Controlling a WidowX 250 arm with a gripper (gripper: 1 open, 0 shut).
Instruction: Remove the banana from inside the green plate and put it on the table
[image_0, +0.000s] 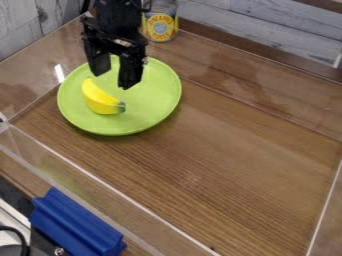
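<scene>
banana pickup: misgrip risk
gripper wide over plate; banana may slip if fingers close off-centre.

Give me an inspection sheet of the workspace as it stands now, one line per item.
Surface: brown wood-grain table, clear walls along its edges.
Job's things: yellow banana lies inside the green plate, toward its left side in the view; not yet on the table.
Clutter: a yellow-and-silver can stands beyond the plate.
Pincer: the black pincer is over the far part of the plate, open, not holding the banana.
Cables: a dark looped cable at the lower left corner.
Surroundings: a blue block-like object outside the near wall; what it is, I cannot tell.
</scene>
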